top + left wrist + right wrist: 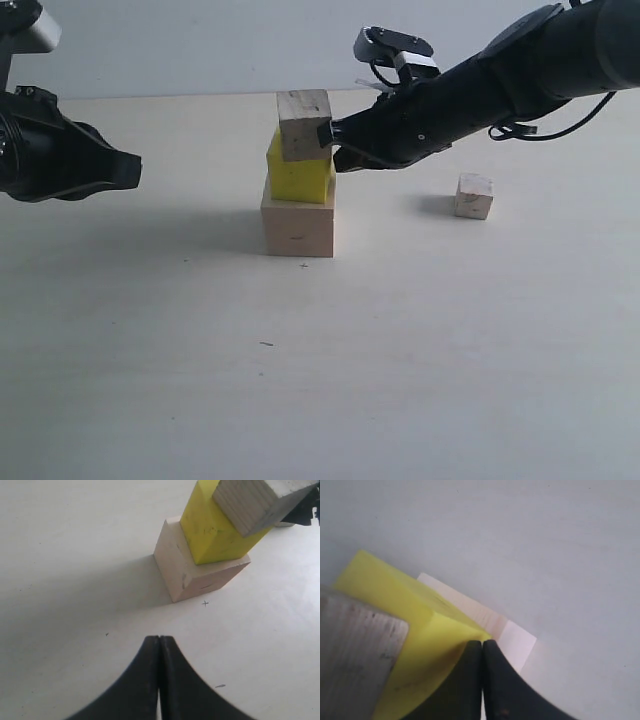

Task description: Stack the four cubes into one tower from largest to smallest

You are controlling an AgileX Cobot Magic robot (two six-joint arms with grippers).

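Already, a knotty pale wood cube [304, 124] topped a bright yellow cube [298, 178]; left gripper [159, 639] and right gripper [482, 643] were clenched empty.

The knotty cube [245, 502] is cut off by the picture edge in the 2 wrist views.

table [320, 400]: matte off-white, fills most of the exterior view. wall [200, 45] behind it: plain pale grey, meets table's far edge. small cross [303, 266] and dark speck [266, 344] on table. light diffuse, soft shadows fall left.
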